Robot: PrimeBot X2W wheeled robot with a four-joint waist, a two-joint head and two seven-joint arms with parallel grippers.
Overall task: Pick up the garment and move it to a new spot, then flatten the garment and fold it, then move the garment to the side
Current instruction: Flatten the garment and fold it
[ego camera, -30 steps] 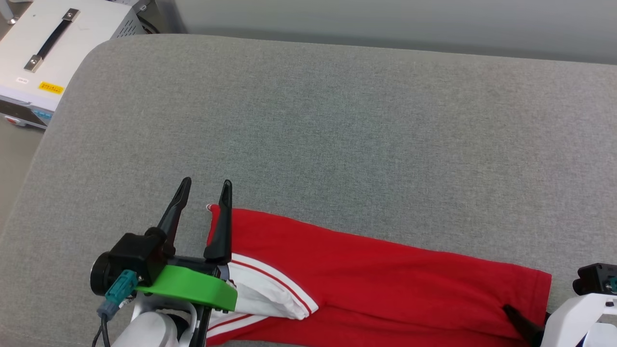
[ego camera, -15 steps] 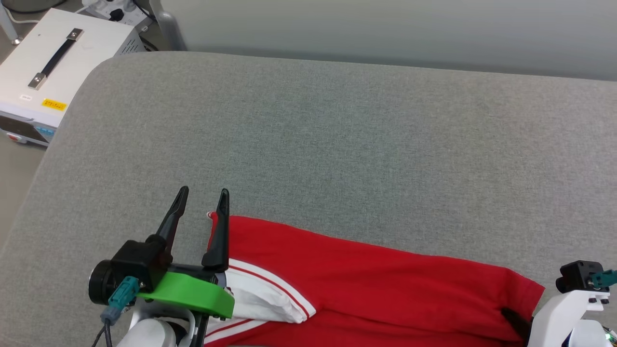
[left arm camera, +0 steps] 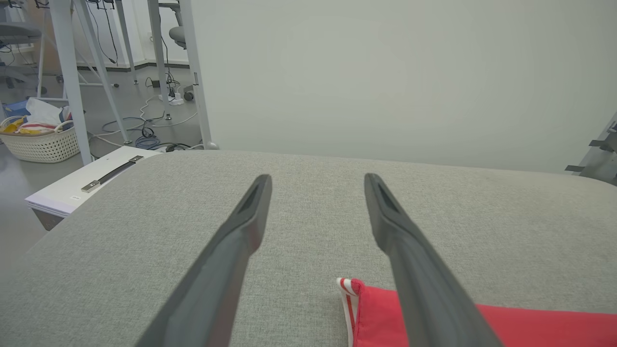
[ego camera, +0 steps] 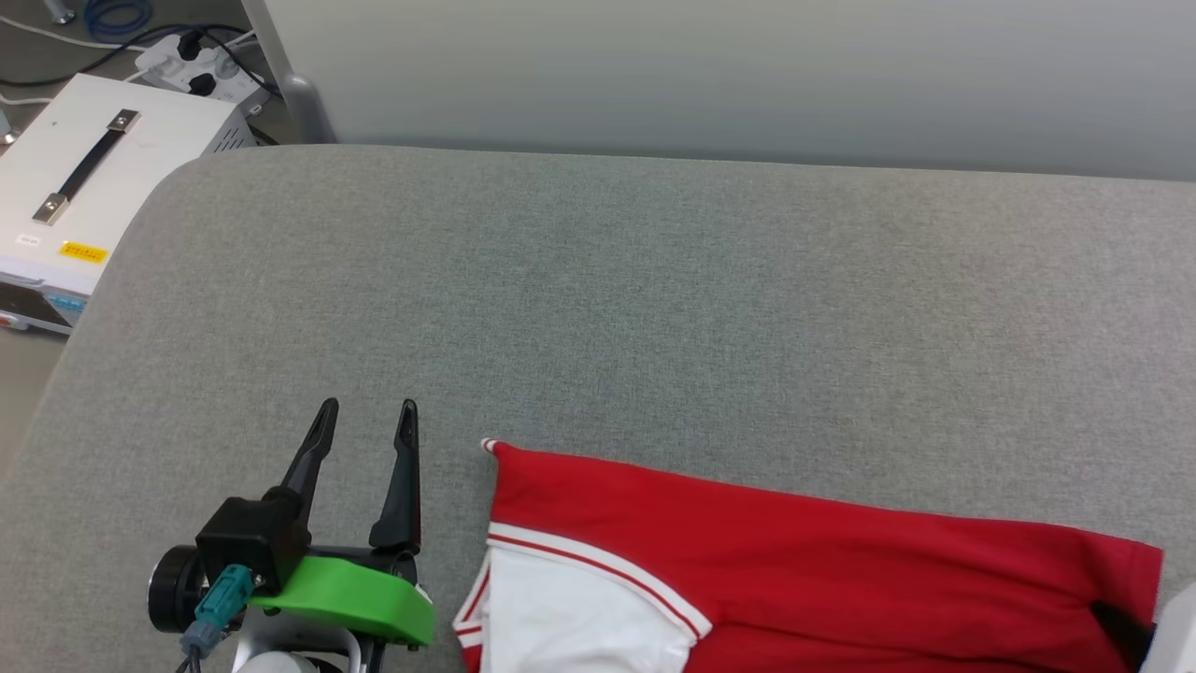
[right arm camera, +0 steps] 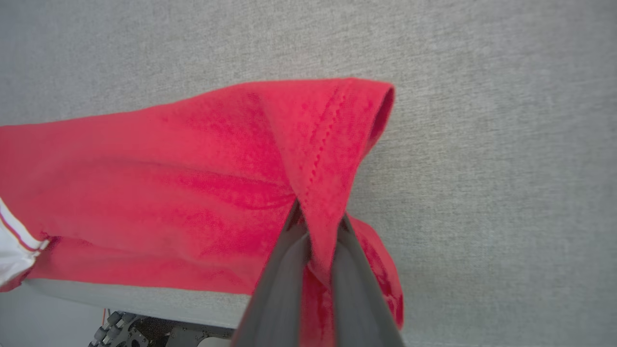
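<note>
Head view shows your left gripper (ego camera: 367, 411) spread and empty just beside the garment (ego camera: 794, 551), which lies along the near edge of the grey cushion (ego camera: 654, 280). Your right gripper (right arm camera: 318, 219) is clamped on its red hem. It looks soft and limp, so you'd best pinch hemmed corners.

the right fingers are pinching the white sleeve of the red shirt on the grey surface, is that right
Not quite. The right fingers are shut on the red hemmed edge of the shirt, not on its white sleeve, as the right wrist view shows. The shirt does lie on the grey surface.
</note>
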